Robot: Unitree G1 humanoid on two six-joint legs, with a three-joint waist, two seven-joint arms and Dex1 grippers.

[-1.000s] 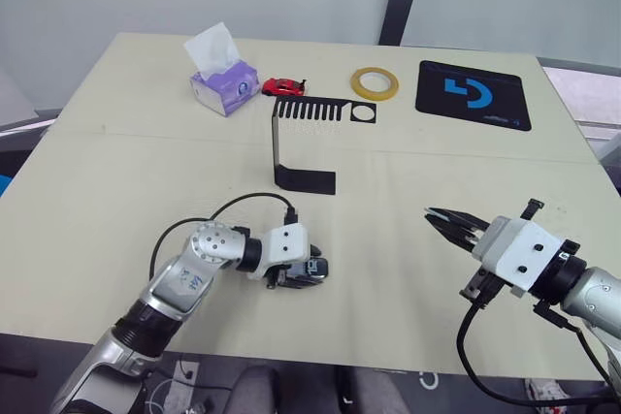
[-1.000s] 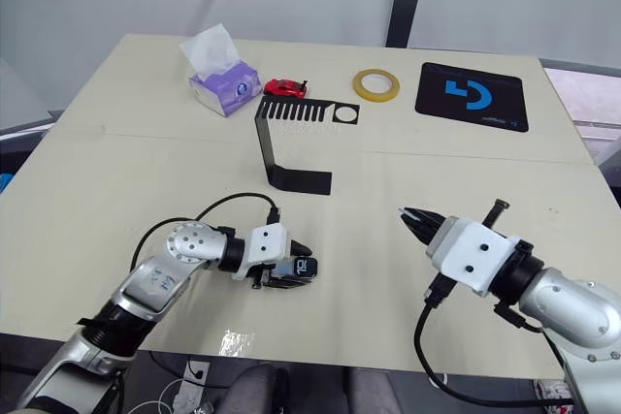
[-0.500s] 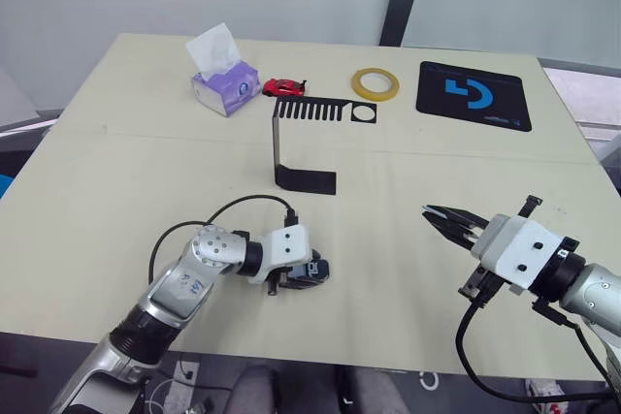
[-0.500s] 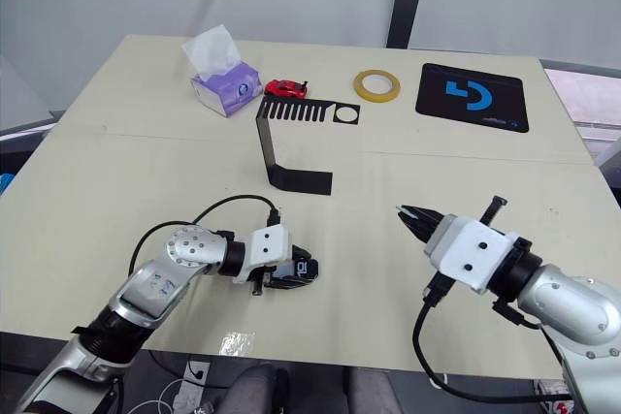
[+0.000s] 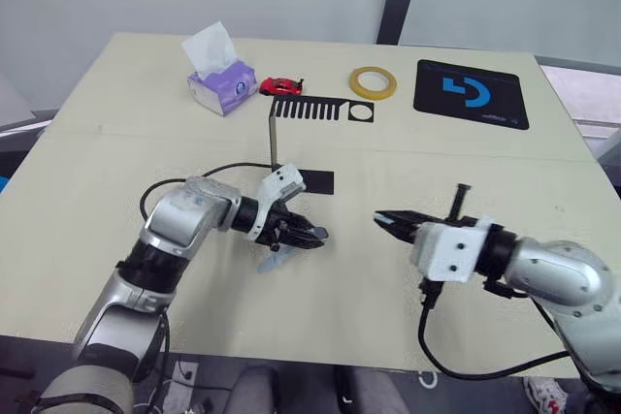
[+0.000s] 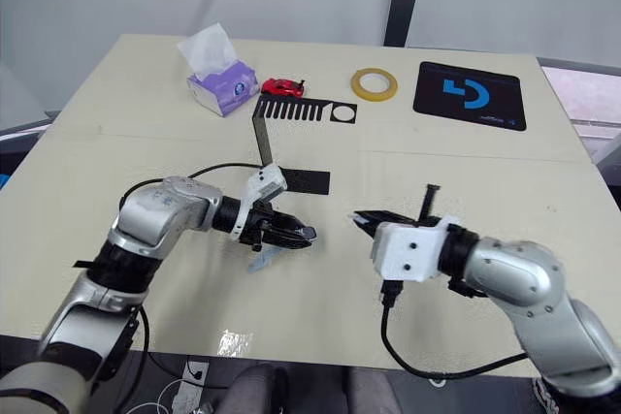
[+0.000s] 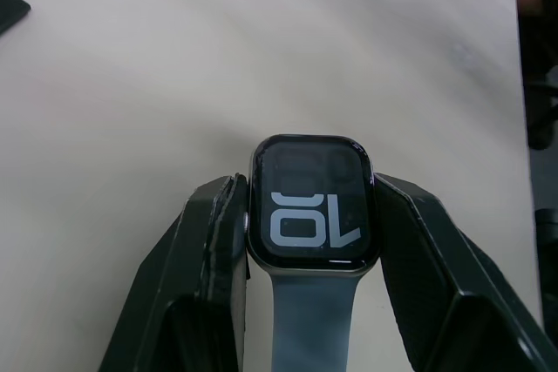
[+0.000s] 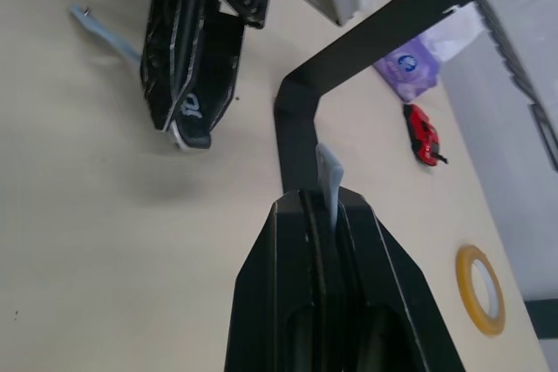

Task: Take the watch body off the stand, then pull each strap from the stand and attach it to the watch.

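Left end effector [image 5: 309, 236] pinches the watch body [image 7: 311, 202], one strap [image 5: 276, 261] dangling; right end effector [image 6: 361, 219] clamps the other strap [image 8: 330, 180], mid-worktop [image 5: 116, 172]. Hard, slick case; floppy bands: grip near ends.

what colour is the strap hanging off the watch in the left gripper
Pale blue-grey. The strap shows best in the left wrist view, below the watch body.

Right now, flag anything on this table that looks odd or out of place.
Only one thing: a small red toy car sits behind the stand, unrelated to the watch job. Otherwise nothing stands out; tissue box, tape ring and mouse pad lie tidy.
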